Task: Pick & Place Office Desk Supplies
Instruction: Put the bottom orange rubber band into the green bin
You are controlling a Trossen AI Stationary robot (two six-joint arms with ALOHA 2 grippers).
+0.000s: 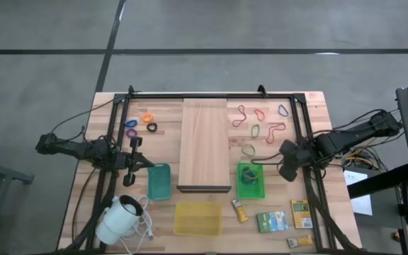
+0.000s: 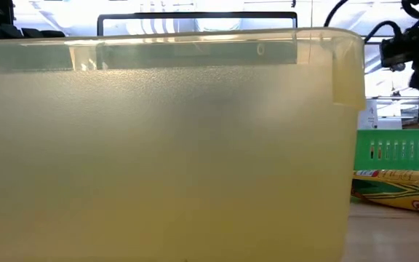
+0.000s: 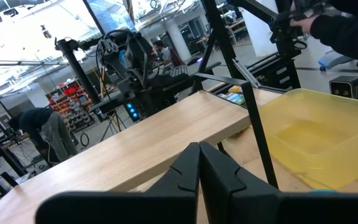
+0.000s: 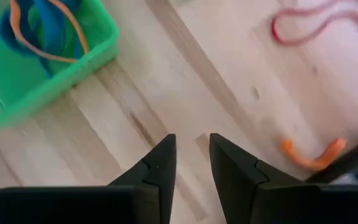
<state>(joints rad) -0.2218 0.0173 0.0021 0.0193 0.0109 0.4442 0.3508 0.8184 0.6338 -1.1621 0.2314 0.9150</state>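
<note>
Rubber bands, red, green, tan and blue (image 1: 261, 122), lie loose on the table's far right. Small orange, purple and black rings (image 1: 142, 122) lie at the far left. Yellow-green packets (image 1: 271, 221) lie at the near right. My right gripper (image 4: 192, 155) hangs open over bare wood just right of a green bin (image 1: 251, 180), fingers pointing steeply down. That green bin (image 4: 17, 68) holds a blue and an orange band. My left gripper (image 3: 199, 163) is shut and level beside the long board (image 1: 204, 145), at the table's left (image 1: 142, 163).
A teal bin (image 1: 159, 181) and a yellow bin (image 1: 198, 217) stand near the board's near end; the yellow bin's wall (image 2: 166, 145) fills the low view. A white corded device (image 1: 119, 219) lies at the near left. A red band (image 4: 316, 25) and an orange band (image 4: 312, 155) lie near my right gripper.
</note>
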